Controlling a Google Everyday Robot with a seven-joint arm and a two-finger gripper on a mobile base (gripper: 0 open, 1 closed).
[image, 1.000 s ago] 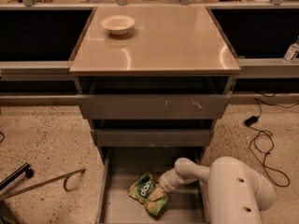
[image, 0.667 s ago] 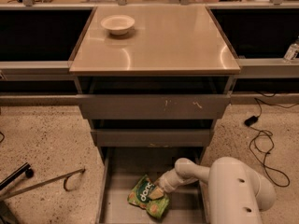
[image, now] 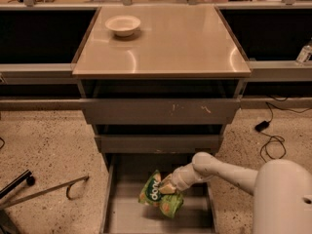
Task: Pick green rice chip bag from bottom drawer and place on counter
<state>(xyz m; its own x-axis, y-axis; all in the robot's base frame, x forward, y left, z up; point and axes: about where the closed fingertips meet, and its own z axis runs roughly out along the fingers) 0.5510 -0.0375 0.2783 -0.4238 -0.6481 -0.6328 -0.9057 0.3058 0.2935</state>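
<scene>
**Operator:** Where does my gripper stand?

**Spotter:** Your gripper (image: 167, 186) is low over the middle of the drawer (image: 127, 214). As far as I can see, it is pinched nearly closed on the upper right edge of the bag (image: 155, 195). The bag hangs tilted from it inside the drawer. I judge it just off the floor, with its lower corner close to the grey tray.

**Operator:** How do I bring it out cleanly?

**Spotter:** You hold only an edge, so go slowly, because a jerk could let the film slip. The two drawer fronts above sit close over the back of the tray. Draw the bag toward the open front before you raise it, or it may catch under them. Once clear, lift well above the front lip of the counter (image: 165, 48) before you move in over it. Set the bag down on the bare middle, well apart from the bowl (image: 123, 25) at the back left. Lower until the bag rests on the counter before you let go.

**Operator:** What does the bag look like?

**Spotter:** It is bright green and crumpled. You'll see a dark round logo with white lettering on its upper half and tan chip pictures on the lower half. It looks light and puffy, so expect it to swing as you move.
</scene>
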